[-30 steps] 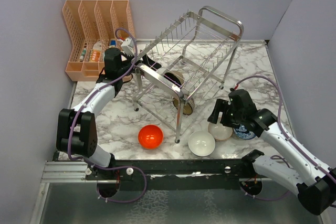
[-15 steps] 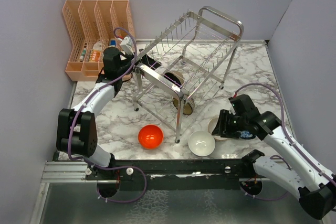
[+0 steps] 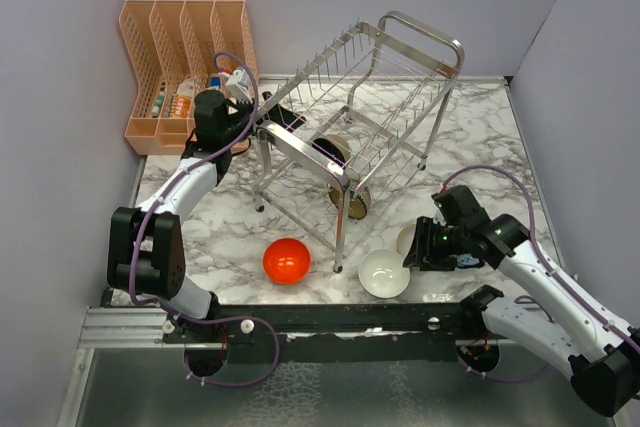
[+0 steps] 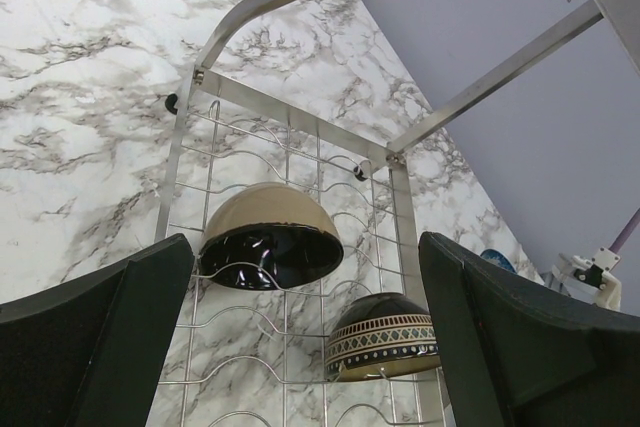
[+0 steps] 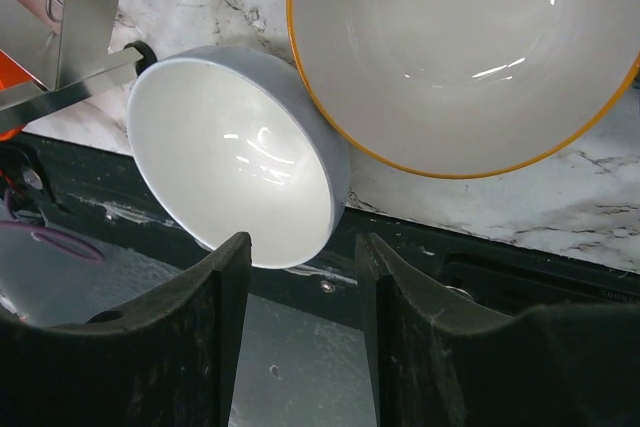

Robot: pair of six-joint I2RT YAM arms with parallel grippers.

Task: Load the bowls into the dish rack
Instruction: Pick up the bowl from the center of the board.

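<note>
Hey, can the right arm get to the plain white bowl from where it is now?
Probably yes. The right gripper hangs right at the white bowl, jaws apart, its rim just ahead of them. Nothing covers it; only the beige bowl close beside it crowds one side.

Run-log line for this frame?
left gripper: open, by dish rack | right gripper: at white bowl rim, grip unclear | racked: tan bowl, patterned bowl

My fingers (image 5: 120,347) are black. The white bowl (image 5: 235,152) is plain, the cream bowl (image 5: 470,47) orange-rimmed, the red-orange bowl (image 3: 286,260) glossy. The table (image 3: 220,237) is white marble veined grey; the dish rack (image 3: 305,154) is shiny silver.
</note>
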